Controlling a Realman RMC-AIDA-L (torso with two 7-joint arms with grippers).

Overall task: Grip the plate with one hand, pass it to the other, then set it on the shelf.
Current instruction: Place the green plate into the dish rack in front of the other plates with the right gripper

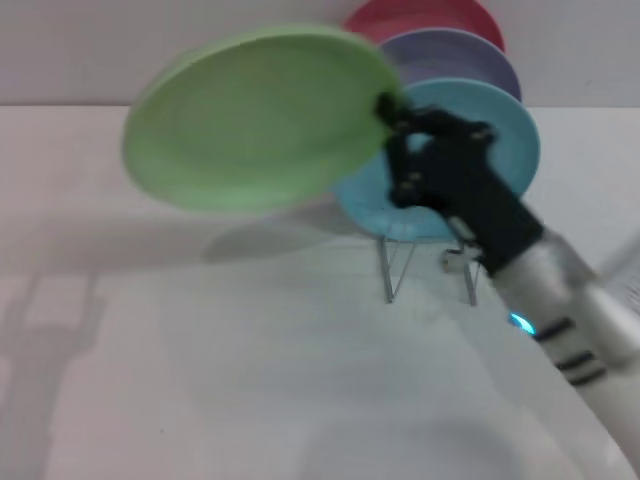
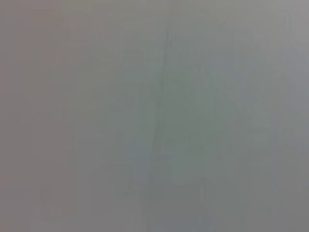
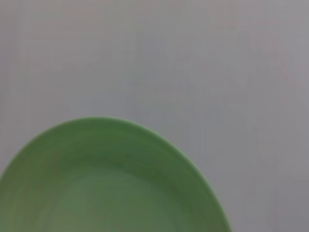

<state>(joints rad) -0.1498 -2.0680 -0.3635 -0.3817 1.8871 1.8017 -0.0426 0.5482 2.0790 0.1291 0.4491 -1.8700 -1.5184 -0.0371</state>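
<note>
The light green plate [image 1: 255,118] hangs tilted in the air above the table at the back, left of the rack. My right gripper [image 1: 388,112] is shut on its right rim and holds it up. The plate also fills the lower part of the right wrist view [image 3: 106,188]. The silver wire shelf [image 1: 428,265] stands behind and below my right gripper, its legs showing under the plates it carries. My left gripper is out of view; the left wrist view shows only a plain grey surface.
Three plates stand upright in the shelf: a turquoise one [image 1: 505,135] in front, a lavender one [image 1: 455,60] behind it, a red one [image 1: 420,18] at the back. The white table [image 1: 250,380] spreads in front. A pale wall is behind.
</note>
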